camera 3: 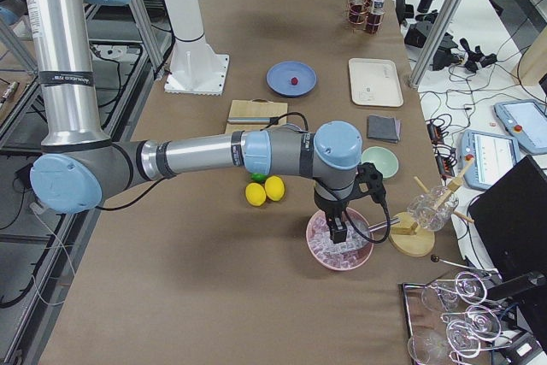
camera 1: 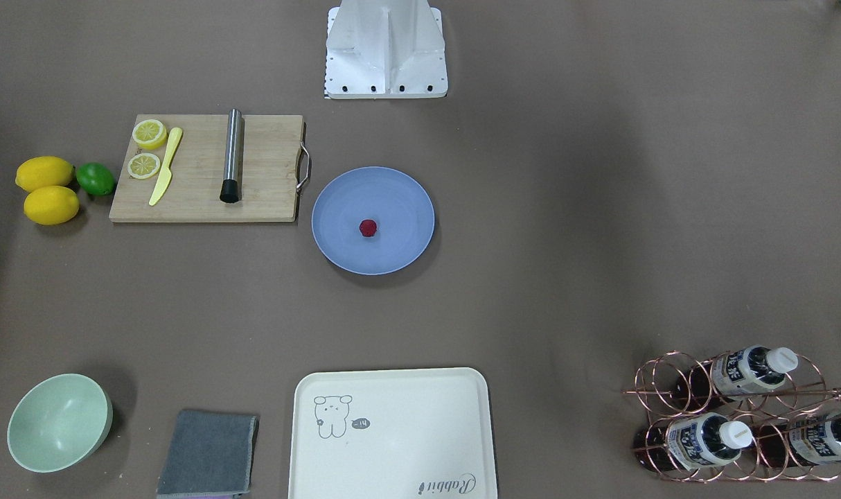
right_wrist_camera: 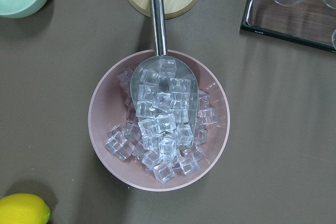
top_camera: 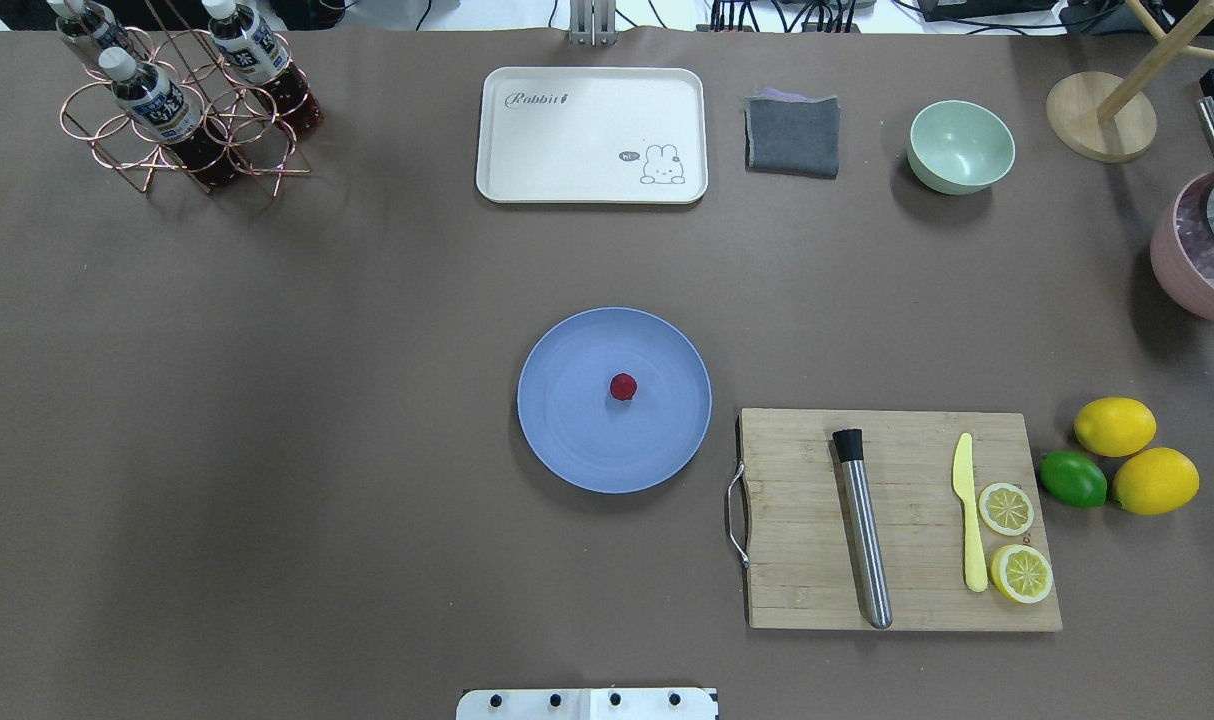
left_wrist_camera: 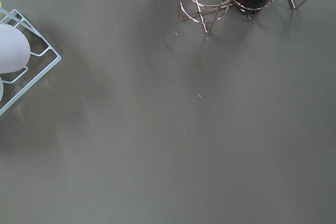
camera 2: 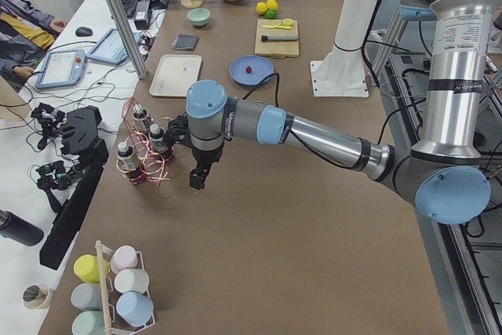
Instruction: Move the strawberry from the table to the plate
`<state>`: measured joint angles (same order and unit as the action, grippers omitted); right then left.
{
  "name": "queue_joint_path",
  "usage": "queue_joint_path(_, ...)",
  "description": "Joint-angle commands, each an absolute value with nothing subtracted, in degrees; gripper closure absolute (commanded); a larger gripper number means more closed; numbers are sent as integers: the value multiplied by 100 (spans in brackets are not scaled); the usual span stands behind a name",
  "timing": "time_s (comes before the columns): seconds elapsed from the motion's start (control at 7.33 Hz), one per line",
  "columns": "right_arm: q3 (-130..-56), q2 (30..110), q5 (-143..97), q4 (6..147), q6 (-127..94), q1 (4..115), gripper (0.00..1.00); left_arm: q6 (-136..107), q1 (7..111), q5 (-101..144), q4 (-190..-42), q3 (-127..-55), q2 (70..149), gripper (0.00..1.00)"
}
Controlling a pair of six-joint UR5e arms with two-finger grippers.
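Note:
The small dark-red strawberry [camera 1: 368, 228] [top_camera: 623, 386] lies near the middle of the round blue-grey plate [camera 1: 401, 199] [top_camera: 567, 440], which rests on the brown table [top_camera: 267, 400]. Neither gripper is near it. The left gripper [camera 2: 198, 180] hangs over bare table beside the copper bottle rack, far off to the robot's left. The right gripper [camera 3: 338, 230] hovers over a pink bowl of ice at the robot's far right. Both grippers show only in the side views, so I cannot tell whether either is open or shut.
A wooden cutting board [top_camera: 902, 520] with a steel muddler, yellow knife and lemon halves lies right of the plate. Beyond it sit two lemons [top_camera: 1115, 426] and a lime [top_camera: 1073, 478]. A cream tray [top_camera: 592, 135], grey cloth [top_camera: 792, 135] and mint bowl [top_camera: 960, 146] line the far edge.

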<state>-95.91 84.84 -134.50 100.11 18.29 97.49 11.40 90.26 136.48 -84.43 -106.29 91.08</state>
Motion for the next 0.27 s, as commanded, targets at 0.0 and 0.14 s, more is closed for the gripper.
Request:
queue_joint_path(0.0,-9598,8525,-13430,10019,1828,9747,0,1125,9026,13641,-9128,-10433,8835,3)
queue_joint_path(0.14,-9598,8560,-13430,10020,1828,9747,0,1116,9035,13641,-9219,-10450,8772,3)
